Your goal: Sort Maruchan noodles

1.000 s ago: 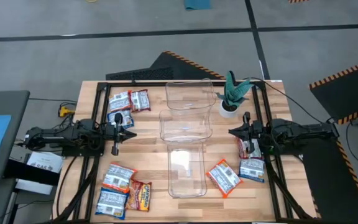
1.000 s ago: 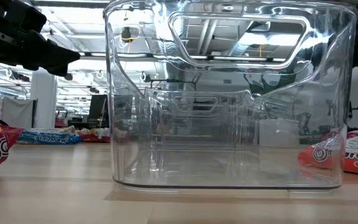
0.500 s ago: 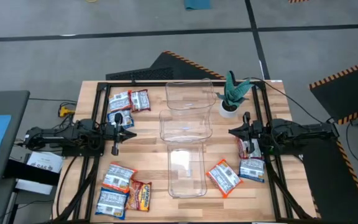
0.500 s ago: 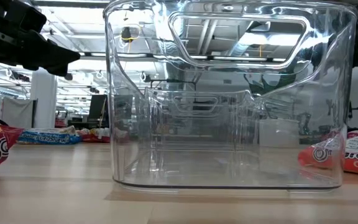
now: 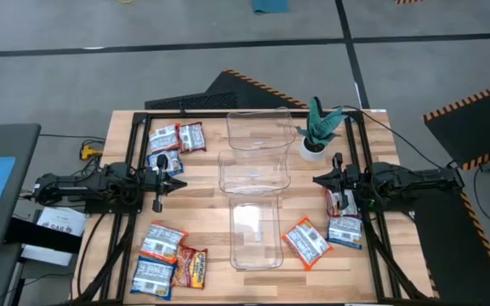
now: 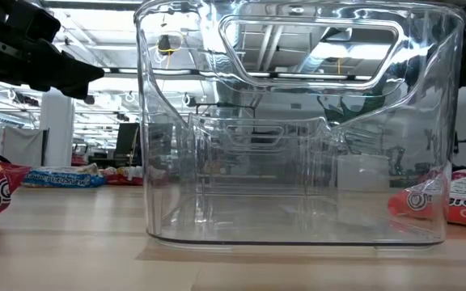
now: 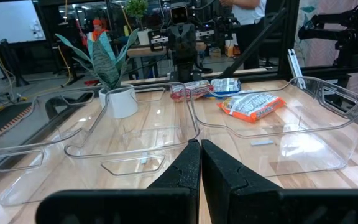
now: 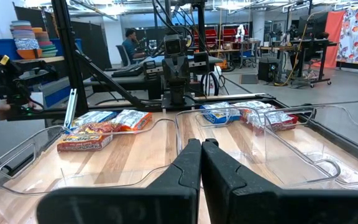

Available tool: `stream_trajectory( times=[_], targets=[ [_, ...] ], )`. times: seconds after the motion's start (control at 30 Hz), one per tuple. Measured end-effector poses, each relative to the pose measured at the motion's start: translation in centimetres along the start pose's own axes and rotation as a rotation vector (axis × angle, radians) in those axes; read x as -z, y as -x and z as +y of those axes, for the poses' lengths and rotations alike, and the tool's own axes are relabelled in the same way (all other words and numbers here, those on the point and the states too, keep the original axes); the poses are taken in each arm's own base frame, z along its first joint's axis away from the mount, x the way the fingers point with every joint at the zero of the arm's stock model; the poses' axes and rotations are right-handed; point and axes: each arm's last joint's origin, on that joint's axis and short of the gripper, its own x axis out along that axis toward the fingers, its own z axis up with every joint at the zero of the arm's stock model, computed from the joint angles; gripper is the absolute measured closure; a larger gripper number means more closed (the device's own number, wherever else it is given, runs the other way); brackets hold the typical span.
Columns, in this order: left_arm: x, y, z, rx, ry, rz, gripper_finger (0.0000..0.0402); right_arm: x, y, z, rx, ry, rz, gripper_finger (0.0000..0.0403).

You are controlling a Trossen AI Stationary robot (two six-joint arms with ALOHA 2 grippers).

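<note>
So I'm at a butcher-block style wooden table [image 5: 202,212] framed with black rails, sitting on a grey shop floor with hazard-striped mats around it. Behind the table it's a big open workshop: more rigs, monitors, shelving, and a person standing way off in the back of my right wrist view. A small potted plant [image 5: 317,127] sits at the far right part of the table.

Three clear bins [image 5: 254,174] run in a row down the middle, far to near, all with nothing inside from what I can see.

My left gripper [image 5: 179,180] hangs left of the middle bin, fingers pinched together on nothing. My right gripper [image 5: 318,179] mirrors it on the right side, also clenched with nothing between the fingers.

The Maruchan noodles [image 5: 172,257] are scattered in clumps: a few packets near-left, a few far-left [image 5: 178,138] by my left arm, and a few near-right [image 5: 306,241]. The orange-edged near-right one lies diagonal, long axis angled toward the near bin. The far-left pair lie roughly crosswise.

Hard bits: one or two packets on the right are partly tucked under my right arm, so I can't count them cleanly. In the low view the nearest bin fills the frame, with packets cut off at both edges.
</note>
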Motion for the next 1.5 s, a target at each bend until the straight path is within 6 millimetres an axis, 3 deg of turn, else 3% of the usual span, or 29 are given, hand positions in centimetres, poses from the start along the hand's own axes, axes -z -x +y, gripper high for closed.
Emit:
stream_trajectory(
  times=[1.5],
  targets=[
    [-0.01, 0.0, 0.0, 0.0, 0.019, -0.001, 0.0402, -0.02, 0.0, 0.0, 0.0, 0.0, -0.001, 0.0365]
  ],
)
